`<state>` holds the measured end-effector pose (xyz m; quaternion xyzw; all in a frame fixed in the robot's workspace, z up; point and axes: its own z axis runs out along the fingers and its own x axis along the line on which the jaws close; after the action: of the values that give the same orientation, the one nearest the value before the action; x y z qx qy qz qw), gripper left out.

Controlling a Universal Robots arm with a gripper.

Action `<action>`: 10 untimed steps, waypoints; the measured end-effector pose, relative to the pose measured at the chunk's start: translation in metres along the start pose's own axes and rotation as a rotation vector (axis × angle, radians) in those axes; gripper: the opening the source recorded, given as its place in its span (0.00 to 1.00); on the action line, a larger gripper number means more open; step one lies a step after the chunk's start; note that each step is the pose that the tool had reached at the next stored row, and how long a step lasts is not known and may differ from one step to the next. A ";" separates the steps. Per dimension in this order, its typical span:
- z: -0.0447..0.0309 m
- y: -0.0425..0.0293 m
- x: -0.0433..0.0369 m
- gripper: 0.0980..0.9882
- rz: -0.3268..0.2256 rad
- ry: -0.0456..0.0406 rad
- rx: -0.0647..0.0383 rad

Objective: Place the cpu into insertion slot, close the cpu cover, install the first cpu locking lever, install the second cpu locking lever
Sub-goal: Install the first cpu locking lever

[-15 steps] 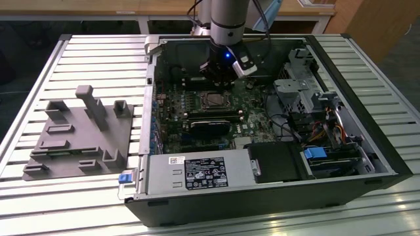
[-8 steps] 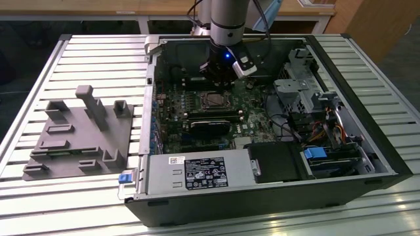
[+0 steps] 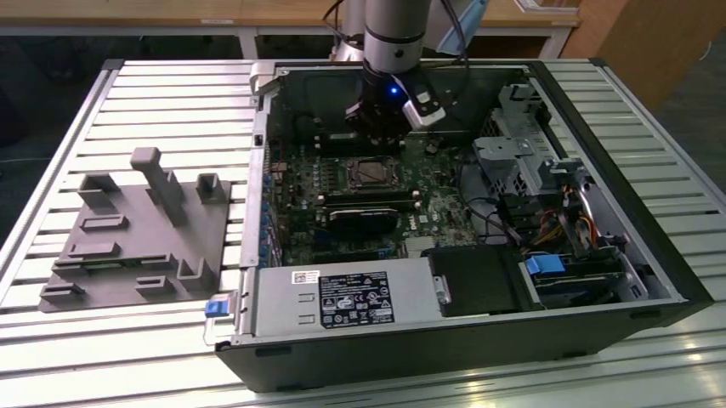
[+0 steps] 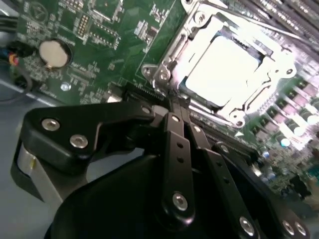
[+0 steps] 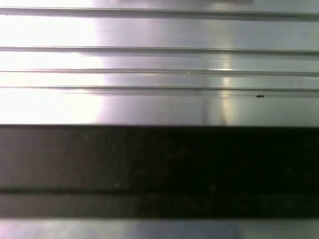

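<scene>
— Inside the open computer case (image 3: 669,280), where is your gripper (image 4: 175,110)?
— Low over the green board, just beside the insertion slot (image 4: 164,74); my fingers are pressed together on nothing.
— And the cpu (image 4: 227,67)?
— It sits in the slot, with the cpu cover (image 4: 259,92) framing it.

Hand (image 3: 378,136) hovers just beyond the insertion slot (image 3: 369,173).
</scene>
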<state>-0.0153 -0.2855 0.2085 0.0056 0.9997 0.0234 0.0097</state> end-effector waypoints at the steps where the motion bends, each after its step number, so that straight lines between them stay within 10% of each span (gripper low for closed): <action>1: -0.0024 0.0001 0.0000 0.01 0.000 0.0001 0.000; 10: -0.0033 -0.0033 -0.0001 0.01 0.000 0.0001 0.000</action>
<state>-0.0153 -0.2889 0.2116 0.0056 0.9997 0.0234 0.0096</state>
